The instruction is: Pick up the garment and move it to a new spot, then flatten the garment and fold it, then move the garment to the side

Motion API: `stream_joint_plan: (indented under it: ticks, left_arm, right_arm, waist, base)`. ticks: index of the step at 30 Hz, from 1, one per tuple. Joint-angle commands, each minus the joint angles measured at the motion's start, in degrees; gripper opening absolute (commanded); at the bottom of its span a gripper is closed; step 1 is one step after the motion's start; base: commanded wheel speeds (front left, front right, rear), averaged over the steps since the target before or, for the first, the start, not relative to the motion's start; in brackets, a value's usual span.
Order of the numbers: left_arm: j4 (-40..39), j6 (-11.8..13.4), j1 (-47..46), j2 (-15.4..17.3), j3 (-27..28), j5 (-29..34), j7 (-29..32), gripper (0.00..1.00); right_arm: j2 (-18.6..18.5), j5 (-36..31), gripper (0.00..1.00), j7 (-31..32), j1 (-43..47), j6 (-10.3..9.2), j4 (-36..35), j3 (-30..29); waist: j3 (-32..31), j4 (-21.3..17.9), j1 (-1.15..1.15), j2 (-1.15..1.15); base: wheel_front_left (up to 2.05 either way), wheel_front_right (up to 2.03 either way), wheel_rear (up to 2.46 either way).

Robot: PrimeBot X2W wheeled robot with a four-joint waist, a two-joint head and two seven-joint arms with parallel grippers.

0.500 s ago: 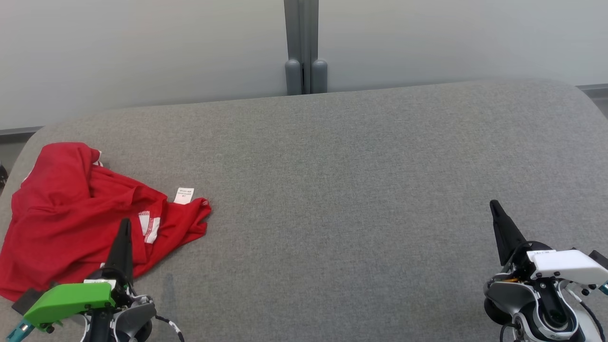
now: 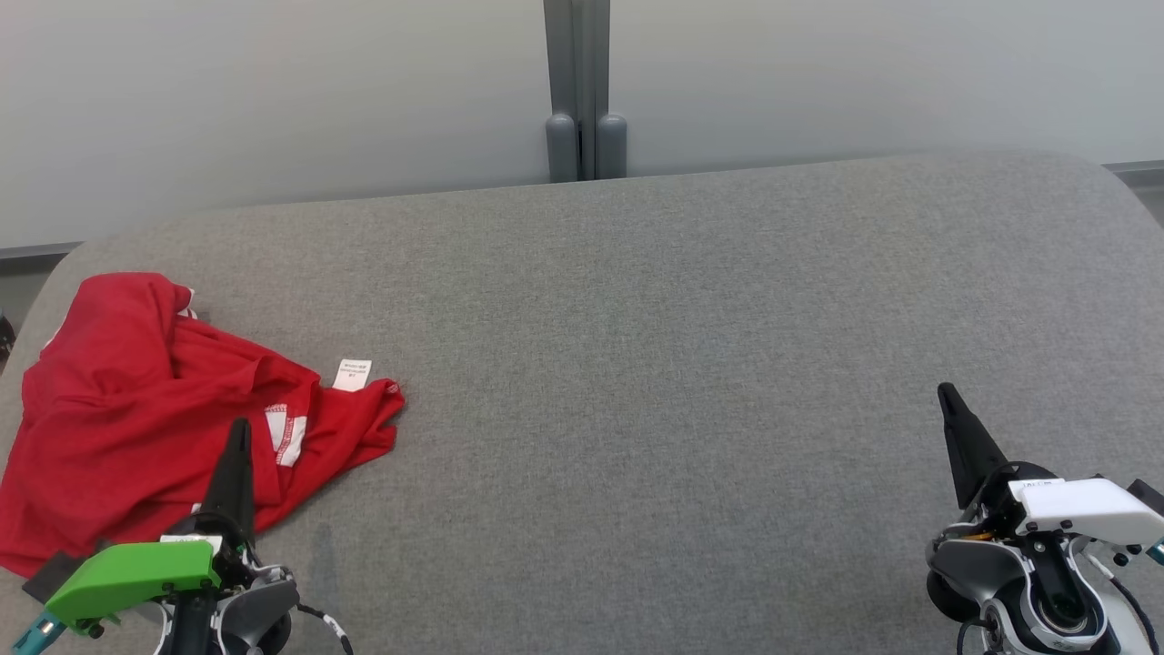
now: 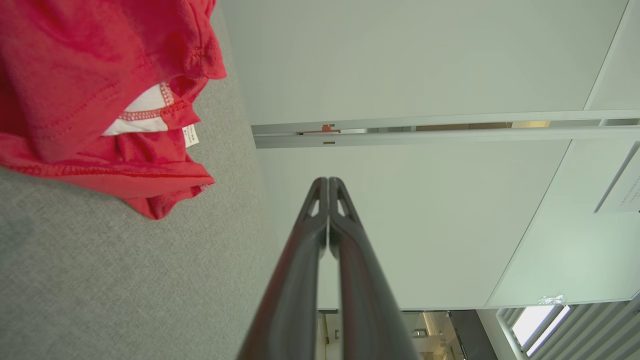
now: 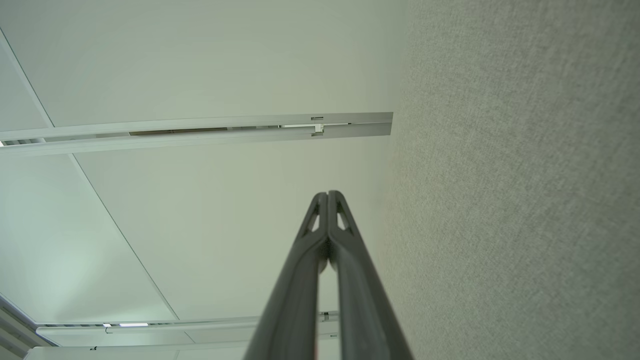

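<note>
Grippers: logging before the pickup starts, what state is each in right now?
Left gripper: shut, holding nothing.
Right gripper: shut, holding nothing.

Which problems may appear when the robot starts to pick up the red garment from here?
The left gripper is shut close to the red garment; unless it opens first, it may only push the cloth. The garment lies crumpled near the left edge of the grey surface, so a poor pinch could drag it off.

Illegibly small print on white tag of garment
</note>
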Motion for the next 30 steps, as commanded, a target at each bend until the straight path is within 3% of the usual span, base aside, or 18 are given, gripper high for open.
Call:
stream_joint_plan:
  ticks: [1, 7, 8, 22, 30]
  left_arm:
    - [0.0, -0.1, -0.9, 0.1, 0.0, 0.5, 0.1, 0.0]
    - [0.0, -0.1, -0.9, 0.1, 0.0, 0.5, 0.1, 0.0]
    - [0.0, 0.0, 0.0, 0.0, 0.0, 0.0, 0.0, 1.0]
    - [0.9, 0.0, 2.4, -0.5, -0.8, 1.3, -2.9, 1.0]
    - [0.3, 0.0, 2.7, -0.4, -0.5, 3.8, -5.0, 1.0]
  right_arm:
    - [-0.1, -0.3, 0.0, 0.1, -0.4, 0.05, 0.1, 0.0]
    - [-0.1, -0.3, 0.0, 0.1, -0.4, 0.05, 0.1, 0.0]
    - [0.0, 0.0, 1.0, 0.0, 0.0, 0.0, 0.0, 0.0]
    - [0.5, -3.5, 1.0, -2.9, 2.0, 0.0, 1.1, 0.5]
    - [0.4, -10.6, 1.0, -5.0, 1.5, 0.01, 0.1, 0.2]
  waist:
    - [0.0, 0.0, 0.0, 0.0]
    - [0.0, 0.0, 0.0, 0.0]
    - [0.0, 0.0, 0.0, 0.0]
    - [-0.2, -0.1, 0.0, 0.0]
    - [-0.2, -0.3, 0.0, 0.0]
  base:
    - [0.0, 0.0, 0.0]
    - [0.0, 0.0, 0.0]
    - [0.0, 0.0, 0.0]
    - [0.0, 0.0, 0.0]
    - [0.0, 0.0, 0.0]
